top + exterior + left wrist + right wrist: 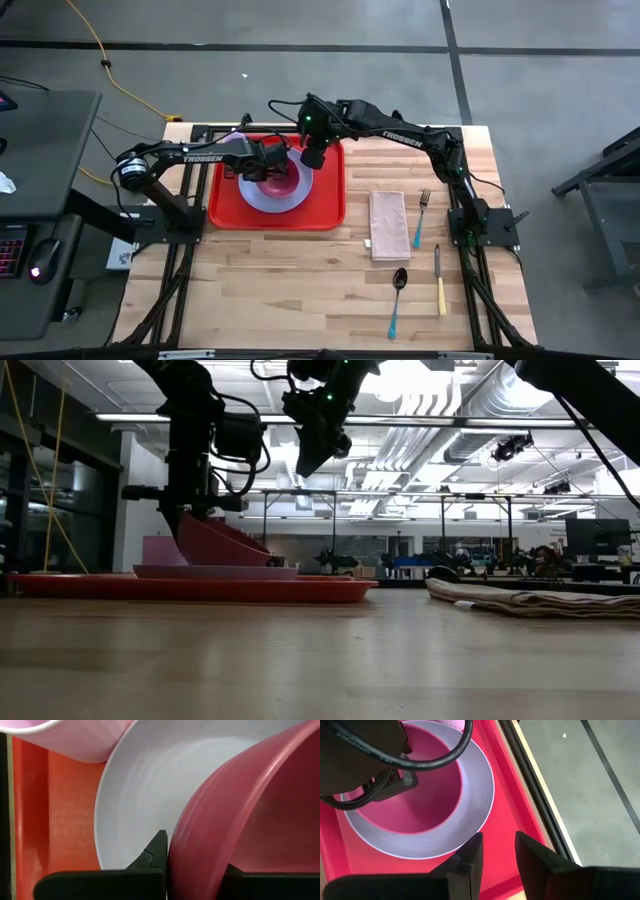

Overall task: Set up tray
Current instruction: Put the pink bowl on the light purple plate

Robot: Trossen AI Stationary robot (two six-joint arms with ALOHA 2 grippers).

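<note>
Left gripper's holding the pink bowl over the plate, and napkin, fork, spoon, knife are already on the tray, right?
Not quite. The left gripper does grip the pink bowl by its rim over the lavender plate on the red tray, but the high view shows the napkin, fork, spoon and knife lying on the bare table, off the tray.

You can't see all of the pink bowl (pixel 272 178) from above; the left arm covers part of it. The picture edges crop the tray (pixel 512 827) in both wrist views.
</note>
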